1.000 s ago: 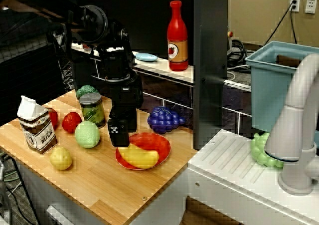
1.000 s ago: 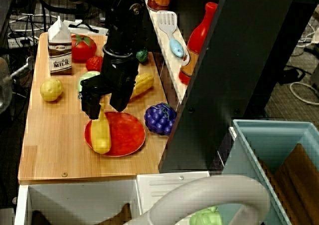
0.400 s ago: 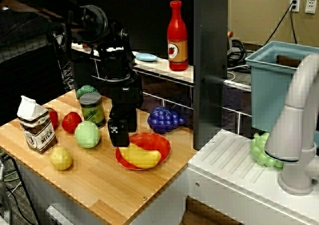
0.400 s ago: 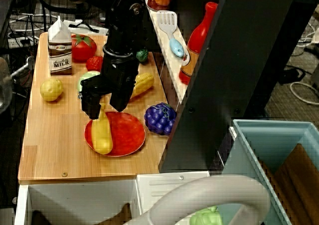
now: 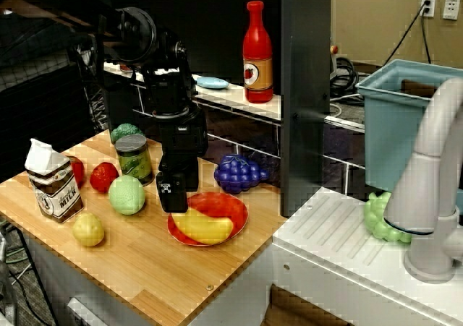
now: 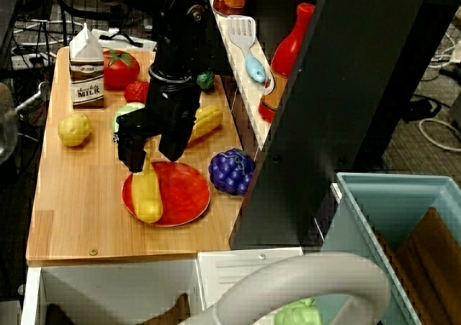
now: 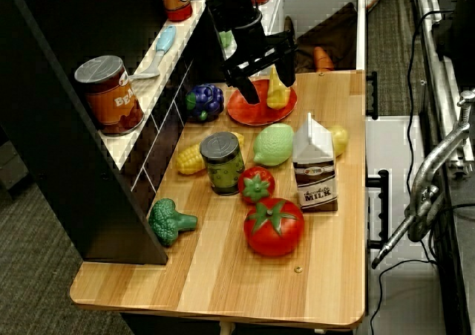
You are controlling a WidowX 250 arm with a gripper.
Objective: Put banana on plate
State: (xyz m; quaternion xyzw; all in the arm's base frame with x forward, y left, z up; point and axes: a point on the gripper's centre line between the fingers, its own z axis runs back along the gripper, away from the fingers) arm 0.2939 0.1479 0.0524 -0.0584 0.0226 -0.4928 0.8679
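The banana (image 6: 146,192) lies on the red-orange plate (image 6: 184,195), along the plate's edge on the side away from the purple grapes (image 6: 232,171). In the overhead view its long axis runs from the gripper toward the front edge of the wooden counter (image 6: 79,217), with one tapered end tucked up between the fingers and the other near the plate's front rim. The black gripper (image 6: 153,154) stands just above that end with its fingers spread apart, one on each side of the banana, not clamping it. A corn cob (image 6: 205,121) sits behind the gripper, and a lemon (image 6: 74,129) and a milk carton (image 6: 86,76) lie well apart to the side.
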